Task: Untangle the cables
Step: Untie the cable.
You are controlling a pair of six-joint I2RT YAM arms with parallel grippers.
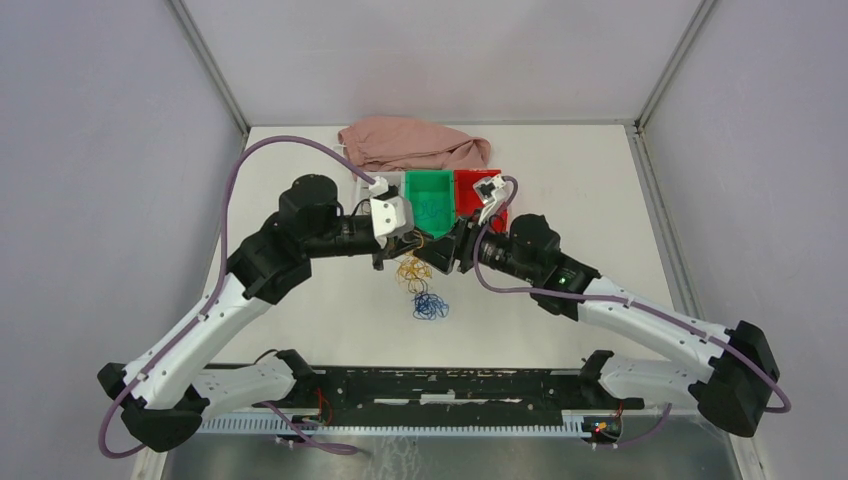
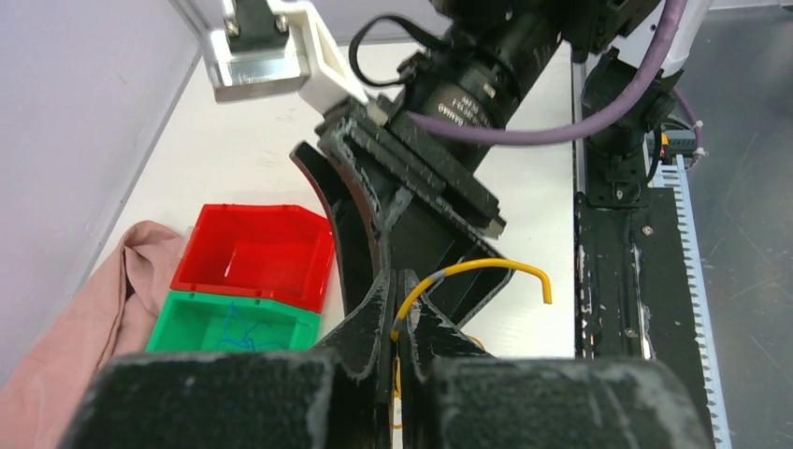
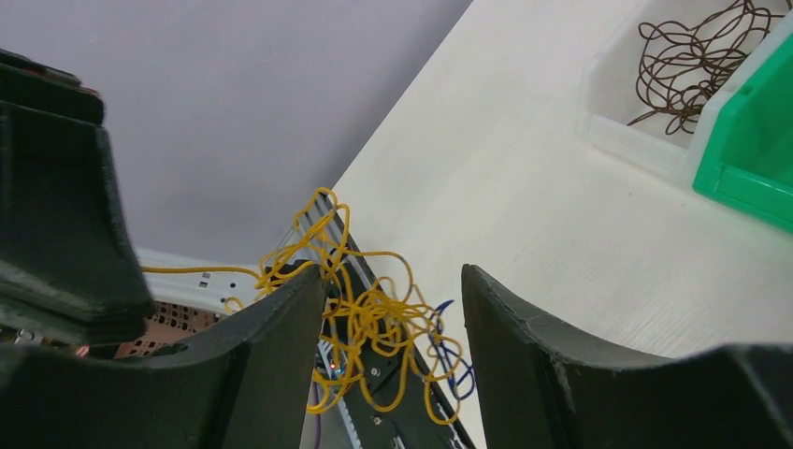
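My left gripper (image 2: 400, 281) is shut on a yellow wire (image 2: 468, 269) whose free end curls out to the right. In the top view the left gripper (image 1: 398, 248) and the right gripper (image 1: 438, 256) meet tip to tip over the yellow tangle (image 1: 412, 272). A blue tangle (image 1: 431, 306) hangs in the air just in front of it. My right gripper (image 3: 393, 281) is open, with the yellow tangle (image 3: 374, 313) and some blue wire (image 3: 455, 360) between its fingers. Brown wires (image 3: 697, 56) lie in a white bin (image 3: 627, 131). A blue wire (image 2: 234, 329) lies in the green bin (image 2: 178, 323).
The green bin (image 1: 430, 196) and the red bin (image 1: 470, 186) stand side by side behind the grippers. The red bin (image 2: 257, 253) holds nothing. A pink cloth (image 1: 415, 141) lies behind the bins. Metal frame posts stand at the table's far corners.
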